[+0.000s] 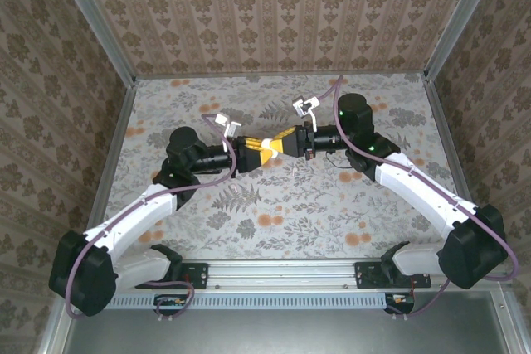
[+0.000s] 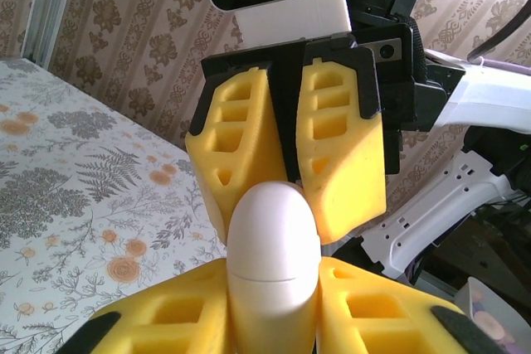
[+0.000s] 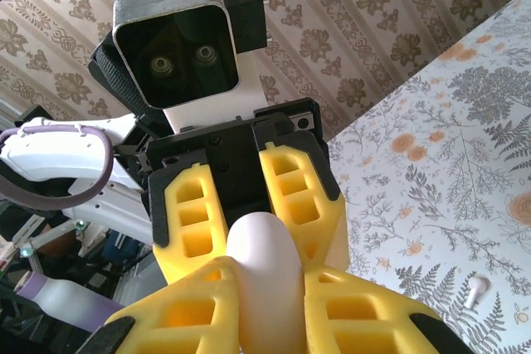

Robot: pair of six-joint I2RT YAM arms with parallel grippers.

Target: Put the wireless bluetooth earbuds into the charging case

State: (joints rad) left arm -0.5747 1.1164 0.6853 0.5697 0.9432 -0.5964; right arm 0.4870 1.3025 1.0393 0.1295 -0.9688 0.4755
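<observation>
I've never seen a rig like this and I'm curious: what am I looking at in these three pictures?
Two robot arms are bolted to a floral table. One picture looks down from above. The other two come from a camera on each wrist, and the two cameras face each other. Each arm ends in a two-finger gripper with yellow pads. The left gripper and right gripper meet above the table, both clamped on one white oval charging case. A small white earbud lies on the table.
</observation>
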